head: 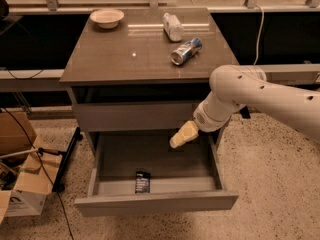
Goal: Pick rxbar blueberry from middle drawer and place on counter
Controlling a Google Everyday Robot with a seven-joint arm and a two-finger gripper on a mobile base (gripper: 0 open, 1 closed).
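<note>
The rxbar blueberry (142,182), a small dark bar with pale lettering, lies flat on the bottom of the open middle drawer (155,203), close to its front panel and left of centre. The gripper (182,135), with pale yellowish fingers, hangs above the drawer's right rear part, up and to the right of the bar and apart from it. It holds nothing that I can see. The white arm reaches in from the right. The glossy grey-brown counter (125,54) is the cabinet top above.
On the counter stand a pale bowl (106,18) at the back left, a toppled white bottle (173,26) and a blue-silver can (185,51) lying on its side. Cardboard boxes (22,184) and cables sit on the floor at the left.
</note>
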